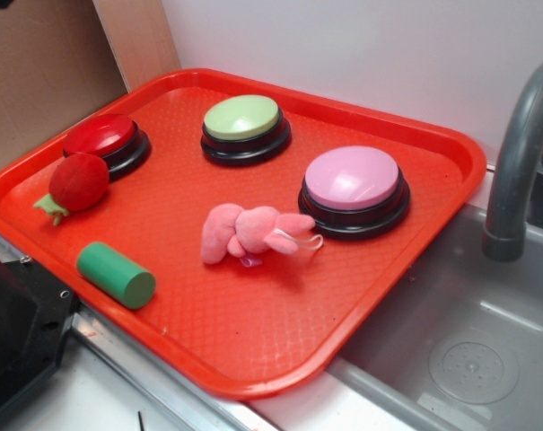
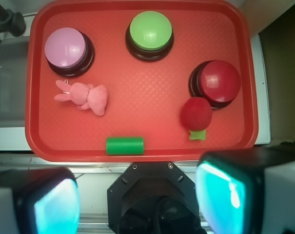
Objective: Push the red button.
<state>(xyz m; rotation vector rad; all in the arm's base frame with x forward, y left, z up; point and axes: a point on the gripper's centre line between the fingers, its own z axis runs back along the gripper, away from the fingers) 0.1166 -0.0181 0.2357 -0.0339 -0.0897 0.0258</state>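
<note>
Plainly, we saw the red button [image 2: 219,82] sitting midway along a short side of the red tray [image 2: 152,141], with the plush strawberry [image 2: 196,113] touching its near edge, so any press seemed to us best made straight down on the dome to avoid the toy. The green button [image 2: 150,30], the pink button [image 2: 65,48], the pink plush rabbit [image 2: 84,96] and the green cylinder [image 2: 124,145] lay apart from it. Our claw [image 2: 137,200] hung wide open and empty above the tray's near rim, nothing between its fingers [image 2: 220,192], presumably poised before any approach.

Counts: 3 buttons – red button [image 2: 219,82], green button [image 2: 150,32], pink button [image 2: 66,48]; 2 plush toys – strawberry [image 2: 196,114], pink rabbit [image 2: 84,96]; 1 green cylinder [image 2: 124,145]; 1 red tray [image 2: 142,151].
</note>
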